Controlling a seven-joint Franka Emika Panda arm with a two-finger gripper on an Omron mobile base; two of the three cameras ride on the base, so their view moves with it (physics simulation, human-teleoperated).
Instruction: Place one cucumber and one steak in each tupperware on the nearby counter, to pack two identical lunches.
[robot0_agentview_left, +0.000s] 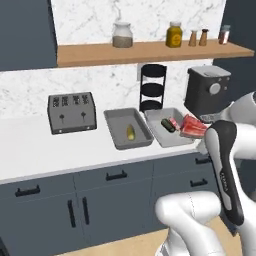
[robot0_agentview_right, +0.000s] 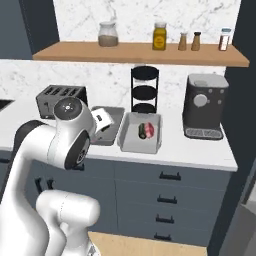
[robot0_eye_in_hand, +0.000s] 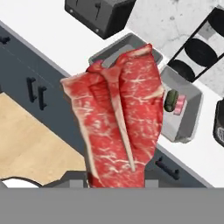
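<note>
I have the gripper (robot0_eye_in_hand: 114, 186) pinching a steak (robot0_eye_in_hand: 120, 118) above the tabletop (robot0_agentview_left: 30, 145), near both tupperwares. The left tupperware (robot0_agentview_left: 127, 128) needs it; dropping into the right tupperware (robot0_agentview_left: 167, 131) would double up.

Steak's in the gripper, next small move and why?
Probably carry the steak left over the left tupperware and lower it: that one holds only a cucumber, while the right tupperware already shows cucumber plus steak. Gripper is shut on the steak.
</note>
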